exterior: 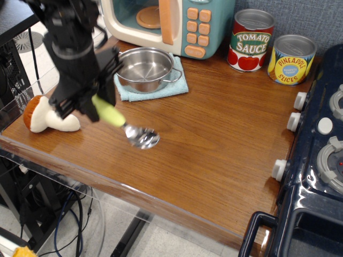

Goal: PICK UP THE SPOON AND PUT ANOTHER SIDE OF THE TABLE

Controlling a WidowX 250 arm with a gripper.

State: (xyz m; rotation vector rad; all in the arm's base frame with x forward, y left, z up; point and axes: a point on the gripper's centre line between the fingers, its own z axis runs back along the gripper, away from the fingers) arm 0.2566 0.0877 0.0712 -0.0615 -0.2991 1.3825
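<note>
The spoon (122, 123) has a lime-green handle and a shiny metal bowl. My gripper (88, 101) is shut on the upper end of its handle, at the left front part of the brown wooden table (214, 144). The spoon slants down to the right, and its bowl (142, 138) hangs just above or on the tabletop; I cannot tell which. The black arm hides the handle's top end.
A toy mushroom (45, 118) lies left of the gripper, near the table's left edge. A steel pot (146, 68) on a teal cloth stands behind. A toy microwave (171, 24), two cans (270, 45) and a dark blue toy stove (319, 155) are further right.
</note>
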